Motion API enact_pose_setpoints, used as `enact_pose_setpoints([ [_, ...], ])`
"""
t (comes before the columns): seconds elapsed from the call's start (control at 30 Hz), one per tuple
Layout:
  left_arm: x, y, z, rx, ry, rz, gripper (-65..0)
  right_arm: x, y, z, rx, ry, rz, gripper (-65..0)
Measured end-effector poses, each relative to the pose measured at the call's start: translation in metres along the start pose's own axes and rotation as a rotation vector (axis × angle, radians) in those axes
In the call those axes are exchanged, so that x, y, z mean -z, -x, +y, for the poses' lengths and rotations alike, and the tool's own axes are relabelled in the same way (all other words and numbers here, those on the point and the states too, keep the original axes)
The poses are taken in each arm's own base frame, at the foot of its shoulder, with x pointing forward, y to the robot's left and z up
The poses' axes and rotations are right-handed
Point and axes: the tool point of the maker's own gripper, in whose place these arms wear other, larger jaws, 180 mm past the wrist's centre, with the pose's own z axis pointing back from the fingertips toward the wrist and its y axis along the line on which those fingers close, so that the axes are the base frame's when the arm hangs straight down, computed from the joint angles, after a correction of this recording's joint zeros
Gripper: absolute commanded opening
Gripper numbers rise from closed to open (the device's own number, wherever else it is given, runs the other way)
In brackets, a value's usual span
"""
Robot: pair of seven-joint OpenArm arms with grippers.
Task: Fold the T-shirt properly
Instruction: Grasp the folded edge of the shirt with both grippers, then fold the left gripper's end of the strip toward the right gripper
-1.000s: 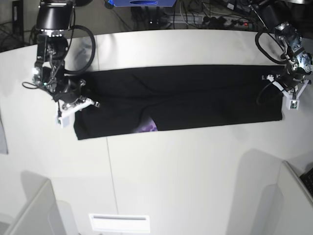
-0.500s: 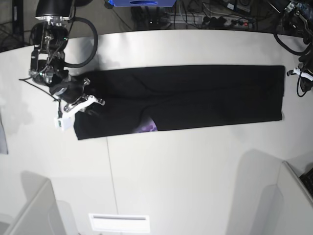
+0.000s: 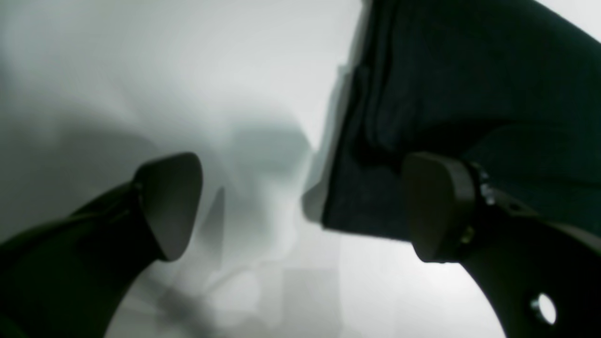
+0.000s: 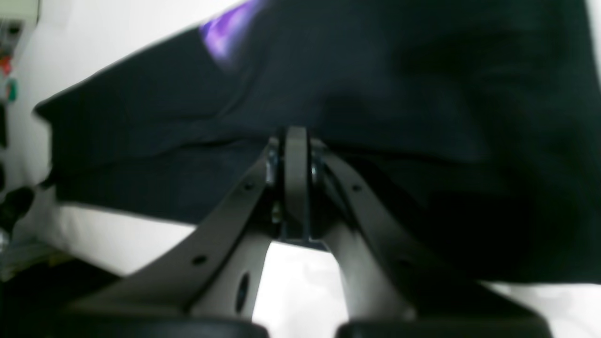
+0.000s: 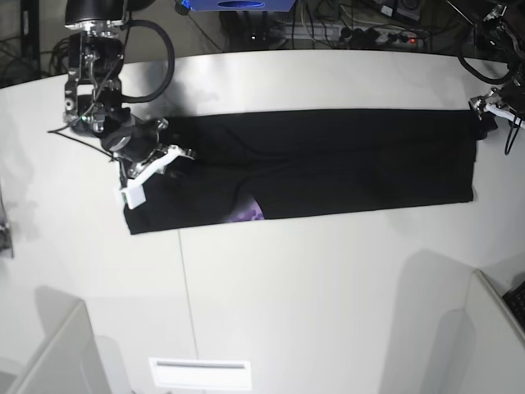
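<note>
Right gripper (image 4: pixel 296 188) is shut and empty above the T-shirt (image 5: pixel 312 160) near its end; left gripper (image 3: pixel 300 206) gapes beside the opposite end. You've got the strip's long axis running between the arms along the tabletop (image 5: pixel 287 287).

White table (image 5: pixel 328 279), matte, rounded along its far edge; thin seam running front to back in the top (image 5: pixel 187 287). Beyond the far edge, dark floor with a tangle of cables (image 5: pixel 344 25) and a power strip (image 5: pixel 385 37). Blue object (image 5: pixel 238 5) at top centre, cut off by the frame. Pale grey panels at the lower left corner (image 5: pixel 49 353) and lower right corner (image 5: pixel 484 336). White slotted plate (image 5: pixel 200 373) at the near edge. Soft overhead light, diffuse shadows.
</note>
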Motion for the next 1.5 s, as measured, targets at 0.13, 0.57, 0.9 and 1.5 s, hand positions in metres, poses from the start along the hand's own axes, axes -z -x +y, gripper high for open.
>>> enact_pose_setpoints([
  [0.13, 0.007, -0.001, -0.002, -0.028, 0.016, -0.003, 0.0, 0.005, 0.007, 0.01, -0.024, -0.02, 0.025, -65.0],
  [0.57, 0.042, 0.004, -0.025, -0.063, 0.118, -0.009, -5.4, 0.009, 0.02, 0.019, -0.03, -0.042, 0.052, -65.0],
  [0.9, 0.052, 0.01, -0.036, -0.03, 0.151, 0.033, -51.5, 0.007, 0.021, 0.011, -0.013, -0.023, -0.002, -65.0],
  [1.5, 0.045, -0.015, -0.013, 0.06, 0.103, -0.002, -65.0, -0.008, 0.024, -0.023, 0.056, 0.056, -0.026, -65.0],
])
